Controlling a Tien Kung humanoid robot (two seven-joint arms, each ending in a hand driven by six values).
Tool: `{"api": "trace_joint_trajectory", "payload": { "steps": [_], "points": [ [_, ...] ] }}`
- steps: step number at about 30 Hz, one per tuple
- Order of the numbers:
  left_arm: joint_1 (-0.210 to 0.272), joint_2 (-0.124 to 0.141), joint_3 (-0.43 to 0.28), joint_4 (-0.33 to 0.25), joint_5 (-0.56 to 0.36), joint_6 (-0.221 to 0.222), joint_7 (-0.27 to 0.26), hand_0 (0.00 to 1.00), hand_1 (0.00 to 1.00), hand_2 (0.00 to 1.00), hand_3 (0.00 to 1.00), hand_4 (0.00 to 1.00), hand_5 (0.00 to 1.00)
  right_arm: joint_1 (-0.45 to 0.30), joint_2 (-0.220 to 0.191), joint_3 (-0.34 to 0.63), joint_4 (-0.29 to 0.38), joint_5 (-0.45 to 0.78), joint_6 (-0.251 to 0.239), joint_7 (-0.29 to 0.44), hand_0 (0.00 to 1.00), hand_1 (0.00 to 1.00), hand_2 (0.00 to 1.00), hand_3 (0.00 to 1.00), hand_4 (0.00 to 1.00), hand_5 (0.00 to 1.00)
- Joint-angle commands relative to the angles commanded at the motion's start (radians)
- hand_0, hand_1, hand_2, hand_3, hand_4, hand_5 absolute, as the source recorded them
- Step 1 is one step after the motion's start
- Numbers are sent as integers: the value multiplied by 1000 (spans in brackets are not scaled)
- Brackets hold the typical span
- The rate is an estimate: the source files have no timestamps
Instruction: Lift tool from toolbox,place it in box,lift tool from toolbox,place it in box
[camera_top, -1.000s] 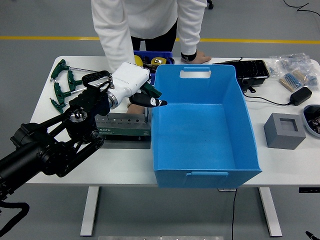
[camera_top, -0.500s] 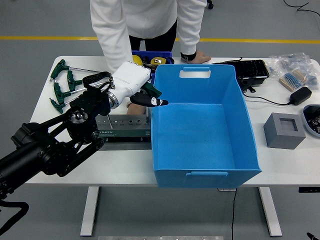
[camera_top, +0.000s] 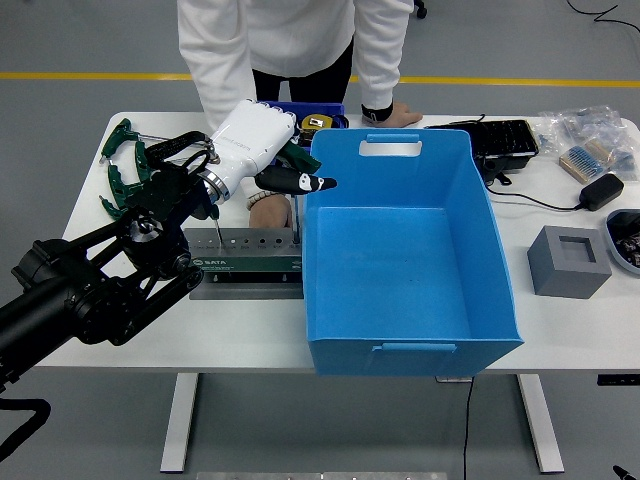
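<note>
Left hand above right end of toolbox, fingers pinched on green-handled tool, thin shaft hanging toward toolbox slots. Step: lifting tool out. Blue box just right, empty, near wall touching toolbox end. Next: carry right over box rim, let go inside. Person's hand rests behind toolbox. Spare green tools far left.

One high head camera looks down across the table.

Tool mostly behind robot hand
</note>
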Motion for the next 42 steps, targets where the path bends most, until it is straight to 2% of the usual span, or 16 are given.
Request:
{"api": "trace_joint_trajectory", "payload": {
  "steps": [1,2,7,8,13,14,20,23,27,32,37,38,42],
  "points": [
    [-2,0,0,0,-4,2,2,263,2,2,2,998,821,0,0,0,0,0,0,0,733,667,717,653,914,807],
    [-4,2,-1,-2,-8,3,3,260,2,2,2,883,731,-1,1,-1,0,2,0,0,733,667,717,654,914,806],
    [-23,18,-1,-25,-25,-8,9,260,2,2,2,883,731,-3,1,1,0,2,-1,0,733,667,717,654,914,806],
    [-27,22,-1,-31,-27,-11,10,259,2,2,2,767,595,-3,1,2,0,1,-1,-1,733,667,717,654,914,805],
    [-54,50,8,-56,-50,-34,11,259,2,2,2,767,595,-2,3,7,0,0,-1,1,733,667,717,654,914,805],
    [-61,57,12,-61,-59,-42,12,260,2,2,2,747,539,-2,3,7,0,0,-1,1,733,667,717,654,915,805],
    [-97,97,28,-96,-127,-106,32,262,2,2,2,753,537,-4,5,9,0,3,-3,0,733,667,717,653,914,805],
    [-126,112,35,-123,-188,-157,60,262,2,2,2,753,537,-6,5,7,0,7,-3,0,733,667,717,653,914,805],
    [-171,132,27,-175,-220,-200,81,263,2,2,2,751,545,-7,4,9,0,5,-4,-2,733,667,716,653,914,804],
    [-233,161,10,-231,-273,-239,91,263,2,2,3,755,550,-6,4,12,0,3,-4,-1,732,667,716,653,914,804],
    [-282,182,0,-256,-322,-259,97,263,2,2,3,755,550,-7,5,17,0,-2,-3,-2,732,667,716,653,914,804],
    [-290,186,-1,-261,-329,-264,99,264,2,2,8,738,520,-8,5,17,0,-3,-3,-3,733,667,717,653,914,804],
    [-316,192,-9,-287,-336,-283,107,264,2,2,8,738,520,-11,6,20,0,-7,-3,-4,733,667,717,653,914,804]
  ]
}}
